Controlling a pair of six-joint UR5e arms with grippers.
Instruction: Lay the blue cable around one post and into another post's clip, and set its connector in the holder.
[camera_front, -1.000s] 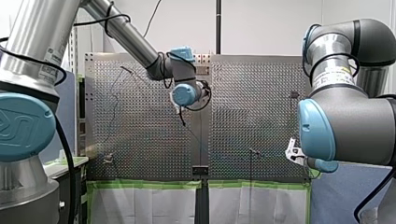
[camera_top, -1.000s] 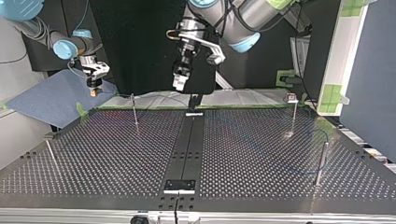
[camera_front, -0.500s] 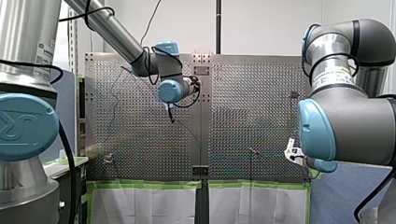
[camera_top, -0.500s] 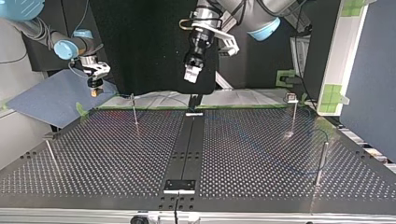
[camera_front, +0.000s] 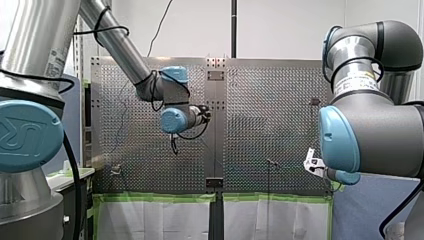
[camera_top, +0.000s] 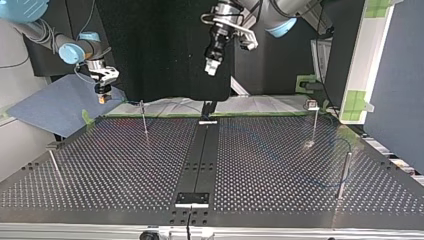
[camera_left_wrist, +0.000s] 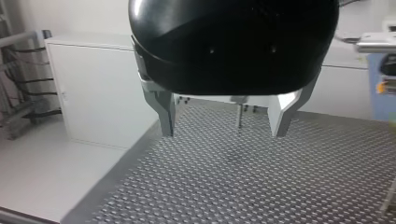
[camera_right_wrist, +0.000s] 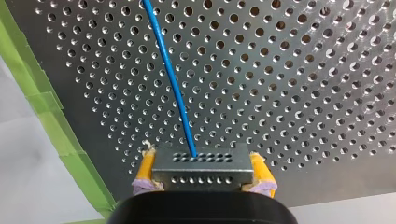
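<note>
The table (camera_top: 125, 165) carried thin posts (camera_top: 144, 120). My left gripper (camera_left_wrist: 224, 126) hung high above it, metal fingers (camera_left_wrist: 163, 112) spread wide with nothing between them and one post in line ahead. My right gripper (camera_right_wrist: 201, 157) sat low by the green tape (camera_right_wrist: 51, 116) at the table's edge, at the top view's left, with its yellow pads (camera_right_wrist: 145, 169) clamped on the connector (camera_right_wrist: 201, 175).

Routing seemed already begun. I judged the step to be the left gripper's withdrawal from the table. To do it well, it should keep clear of the posts, which looked slim enough to bend. Its jaws should stay wide so as not to drag the cable along. The right gripper should meanwhile hold firm and level, leaving slack so that no pull twisted the connector in the pads.

The connector was a small grey block with rows of tiny holes along its top and front. The cable was thin, smooth and bright blue. It left the middle of the block and ran nearly straight across the perforated sheet, away from the gripper. Whether it touched the sheet I could not tell. In the top view it seemed to show only as a faint blue line on the table at that view's right.
</note>
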